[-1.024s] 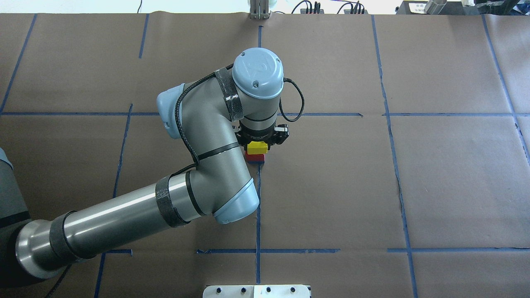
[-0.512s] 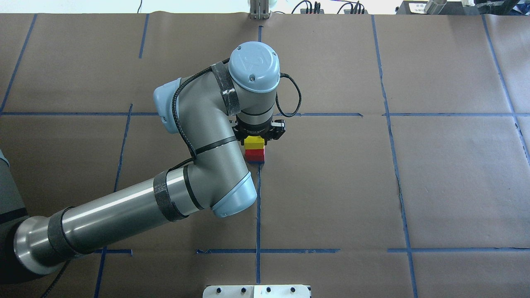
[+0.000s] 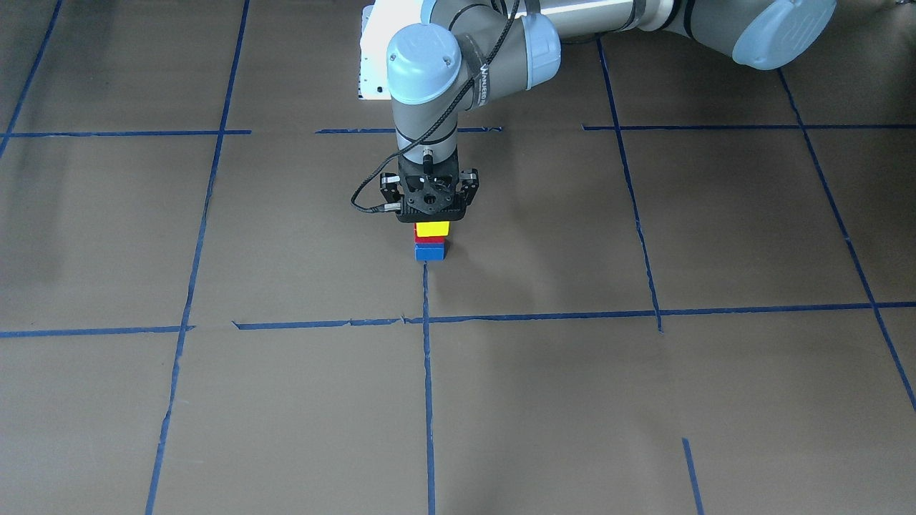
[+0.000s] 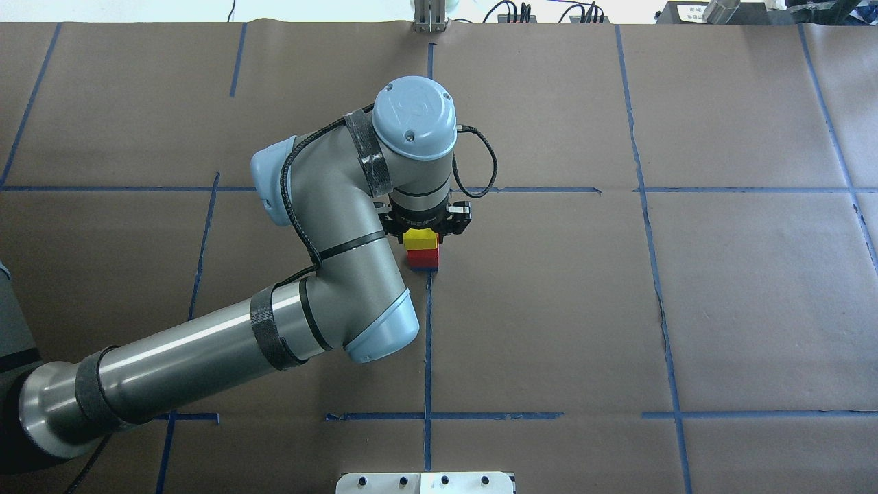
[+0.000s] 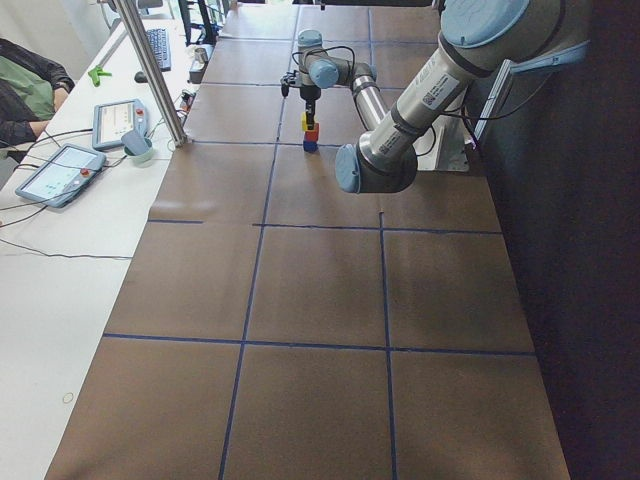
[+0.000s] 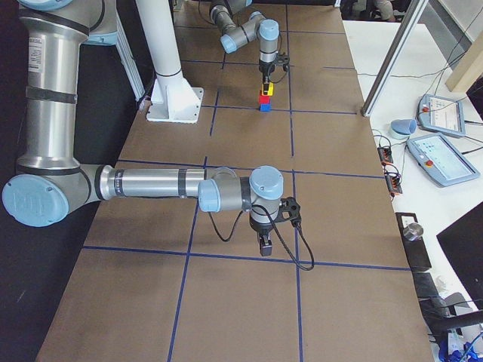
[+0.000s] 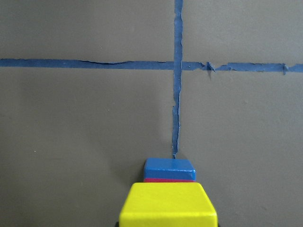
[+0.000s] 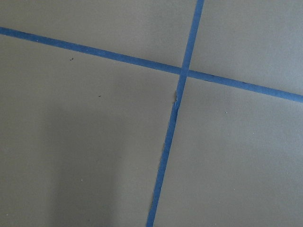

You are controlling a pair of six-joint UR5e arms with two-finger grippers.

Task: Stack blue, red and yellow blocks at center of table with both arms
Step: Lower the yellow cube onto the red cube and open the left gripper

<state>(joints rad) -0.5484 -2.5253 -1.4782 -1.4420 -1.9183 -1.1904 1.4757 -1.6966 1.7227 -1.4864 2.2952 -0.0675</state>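
Overhead exterior: over the table, my left gripper stands directly above the yellow block, which sits on the red block on the blue block. Whether its jaws clamp the yellow or stand free, I cannot tell; the right gripper, far off, is empty, though whether its jaws are open I cannot tell either.
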